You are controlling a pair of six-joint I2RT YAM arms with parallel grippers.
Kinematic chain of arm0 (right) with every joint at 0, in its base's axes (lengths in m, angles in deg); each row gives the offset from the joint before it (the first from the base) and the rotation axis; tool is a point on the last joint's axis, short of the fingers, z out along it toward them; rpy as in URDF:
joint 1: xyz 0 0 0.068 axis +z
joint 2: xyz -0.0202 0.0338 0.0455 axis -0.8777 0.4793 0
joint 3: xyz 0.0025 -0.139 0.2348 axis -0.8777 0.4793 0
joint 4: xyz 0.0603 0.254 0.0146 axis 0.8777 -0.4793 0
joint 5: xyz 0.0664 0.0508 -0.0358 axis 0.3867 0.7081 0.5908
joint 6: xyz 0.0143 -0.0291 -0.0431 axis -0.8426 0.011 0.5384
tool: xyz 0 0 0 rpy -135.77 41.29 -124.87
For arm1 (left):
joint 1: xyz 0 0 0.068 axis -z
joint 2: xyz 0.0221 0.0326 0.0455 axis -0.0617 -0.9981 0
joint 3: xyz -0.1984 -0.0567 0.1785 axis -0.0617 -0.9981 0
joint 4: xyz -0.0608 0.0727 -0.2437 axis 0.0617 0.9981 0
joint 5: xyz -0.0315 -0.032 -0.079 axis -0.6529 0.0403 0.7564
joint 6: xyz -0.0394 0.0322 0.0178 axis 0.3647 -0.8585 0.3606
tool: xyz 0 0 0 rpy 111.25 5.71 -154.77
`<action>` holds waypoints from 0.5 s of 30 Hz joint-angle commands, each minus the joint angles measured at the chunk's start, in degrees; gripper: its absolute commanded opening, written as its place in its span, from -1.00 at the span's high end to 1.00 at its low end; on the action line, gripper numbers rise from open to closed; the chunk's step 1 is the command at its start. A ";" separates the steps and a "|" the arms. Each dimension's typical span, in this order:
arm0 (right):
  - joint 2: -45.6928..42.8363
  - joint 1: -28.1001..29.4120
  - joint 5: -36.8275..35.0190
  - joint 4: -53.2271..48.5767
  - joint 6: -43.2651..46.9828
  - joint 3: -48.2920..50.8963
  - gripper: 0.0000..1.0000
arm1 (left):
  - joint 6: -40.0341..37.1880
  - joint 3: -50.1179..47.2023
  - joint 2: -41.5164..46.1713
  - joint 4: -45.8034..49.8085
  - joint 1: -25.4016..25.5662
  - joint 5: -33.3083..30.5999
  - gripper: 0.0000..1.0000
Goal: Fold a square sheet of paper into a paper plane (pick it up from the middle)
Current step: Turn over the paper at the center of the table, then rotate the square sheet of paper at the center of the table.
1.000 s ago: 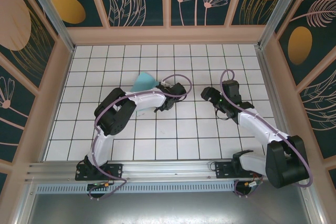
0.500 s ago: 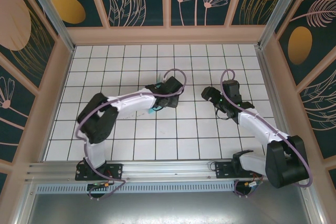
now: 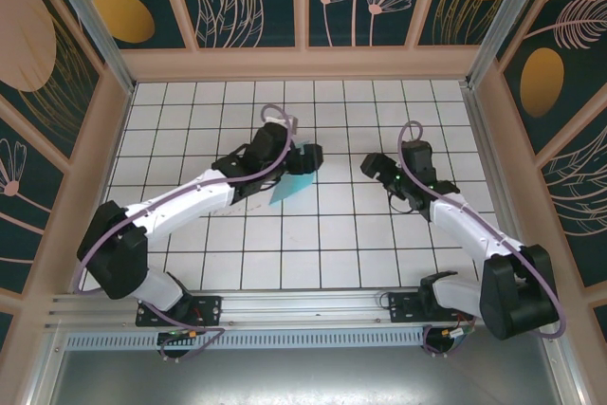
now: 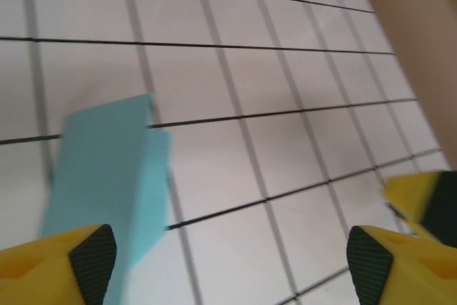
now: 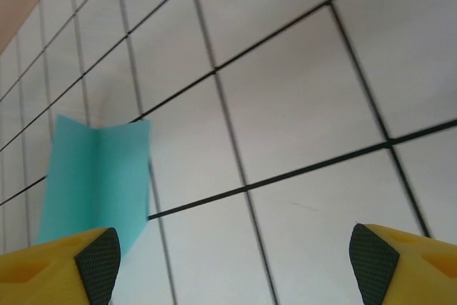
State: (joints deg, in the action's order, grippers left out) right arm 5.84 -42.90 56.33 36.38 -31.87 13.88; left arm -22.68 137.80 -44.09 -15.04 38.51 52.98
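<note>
Where the overhead camera looks down on the white tiled table (image 3: 190, 111), the turquoise-blue folded paper plane (image 3: 287, 189) lies on the tiles near the middle. It sits just beside the left gripper (image 3: 306, 157), on the side nearer the arm bases. The black wrist covers part of its upper edge, so its full outline cannot be traced. The right gripper (image 3: 372, 166) hovers well apart from it, to the right.

In the left wrist view the paper plane (image 4: 107, 169) is blurred, with one crease running down its length. Its near end is cut off behind the yellow fingertip (image 4: 57, 262), and whether the two touch cannot be told. The left gripper (image 4: 228, 262) is spread wide, with bare tiles between its pads and nothing grasped. A blurred yellow-and-black shape (image 4: 428, 201) at the right edge is too indistinct to identify.

In the right wrist view the paper plane (image 5: 93, 176) shows a centre fold and a squared far end, while its near end is hidden below the yellow fingertip (image 5: 57, 262). The right gripper (image 5: 228, 266) is likewise spread wide and holds nothing.
</note>
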 commanded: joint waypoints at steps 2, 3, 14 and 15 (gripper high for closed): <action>2.33 6.51 -0.46 0.02 1.13 -6.65 -0.70 | 3.53 -5.54 2.72 -3.60 -4.88 -1.00 -0.83; 3.18 7.99 -0.69 0.38 0.82 -7.84 -0.68 | 4.28 -7.74 2.94 -4.07 -5.93 -0.75 -0.84; 22.95 23.97 -3.07 -1.95 0.45 -29.59 -0.26 | 9.96 -19.03 5.44 -5.37 -18.05 -2.13 -0.97; 25.91 25.12 -3.96 -3.32 0.24 -32.30 -0.20 | 10.57 -20.39 6.20 -5.45 -19.39 -2.68 -0.97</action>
State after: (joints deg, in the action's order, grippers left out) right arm 26.74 -20.41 54.82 35.92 -31.93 -12.35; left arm -14.83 120.12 -40.46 -18.95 21.70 52.43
